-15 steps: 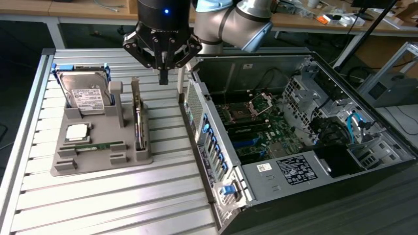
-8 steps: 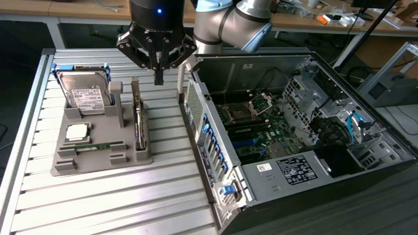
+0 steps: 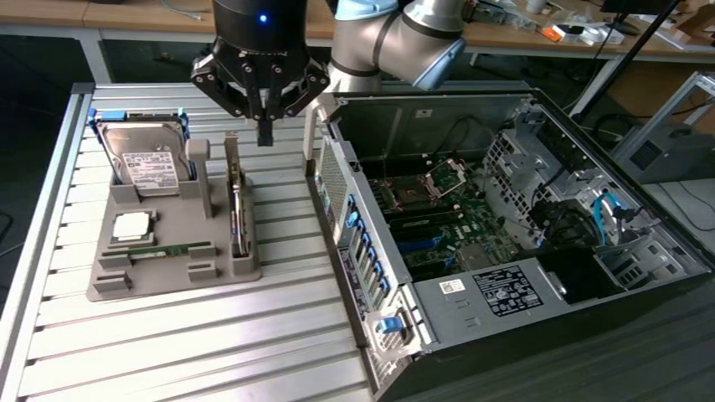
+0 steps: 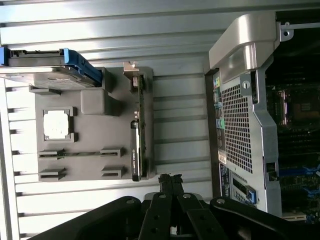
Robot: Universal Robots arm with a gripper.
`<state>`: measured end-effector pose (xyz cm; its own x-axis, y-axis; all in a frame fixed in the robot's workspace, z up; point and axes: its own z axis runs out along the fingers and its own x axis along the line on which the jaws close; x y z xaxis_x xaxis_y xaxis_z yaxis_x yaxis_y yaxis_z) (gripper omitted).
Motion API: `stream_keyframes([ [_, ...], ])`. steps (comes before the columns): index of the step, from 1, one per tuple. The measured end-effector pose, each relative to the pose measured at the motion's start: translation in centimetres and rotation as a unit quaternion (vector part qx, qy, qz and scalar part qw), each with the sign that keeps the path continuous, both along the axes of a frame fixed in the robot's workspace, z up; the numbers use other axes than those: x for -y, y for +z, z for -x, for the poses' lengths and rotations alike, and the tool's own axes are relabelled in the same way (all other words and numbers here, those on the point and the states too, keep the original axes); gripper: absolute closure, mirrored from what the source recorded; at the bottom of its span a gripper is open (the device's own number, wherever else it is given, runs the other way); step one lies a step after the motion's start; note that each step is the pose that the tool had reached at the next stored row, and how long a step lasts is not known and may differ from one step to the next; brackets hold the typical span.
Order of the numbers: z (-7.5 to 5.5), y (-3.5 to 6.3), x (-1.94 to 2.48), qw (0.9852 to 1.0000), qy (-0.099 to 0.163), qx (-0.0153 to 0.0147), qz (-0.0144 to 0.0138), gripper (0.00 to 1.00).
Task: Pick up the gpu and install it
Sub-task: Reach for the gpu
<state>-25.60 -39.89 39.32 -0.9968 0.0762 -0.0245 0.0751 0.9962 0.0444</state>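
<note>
exterior view: gripper (image 3: 264,132) was closed and empty, above the gpu (image 3: 236,201) standing on edge in grey tray (image 3: 167,272) | wrist view: gpu (image 4: 138,132) lay near the closed gripper | risk: descending closed, it could strike and tip the card

1. Hard drive label (image 3: 154,167): white with dark print, not readable.
2. Sticker (image 3: 508,289) on computer case (image 3: 447,322): blocks of print, not readable.
3. Small white tag (image 3: 450,286) beside it: not readable.
4. No brand or number readable.
</note>
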Motion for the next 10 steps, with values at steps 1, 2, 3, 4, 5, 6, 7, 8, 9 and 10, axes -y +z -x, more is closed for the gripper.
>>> stream_keyframes([
  [1,0.05,0.00,0.00,1.0000,0.000,0.0000,0.0000,0.89],
  [2,0.12,0.00,0.00,1.0000,0.000,0.0000,0.0000,0.89],
  [3,0.17,0.00,0.00,1.0000,0.000,0.0000,0.0000,0.89],
  [4,0.25,0.00,0.00,1.0000,0.000,0.0000,0.0000,0.89],
  [5,0.30,0.00,0.00,1.0000,0.000,0.0000,0.0000,0.89],
  [6,0.35,0.00,0.00,1.0000,0.000,0.0000,0.0000,0.89],
  [7,0.42,0.00,0.00,1.0000,0.000,0.0000,0.0000,0.89],
  [8,0.52,0.00,0.00,1.0000,0.000,0.0000,0.0000,0.89],
  [9,0.60,0.00,0.00,1.0000,0.000,0.0000,0.0000,0.89],
  [10,0.68,0.00,0.00,1.0000,0.000,0.0000,0.0000,0.89],
])
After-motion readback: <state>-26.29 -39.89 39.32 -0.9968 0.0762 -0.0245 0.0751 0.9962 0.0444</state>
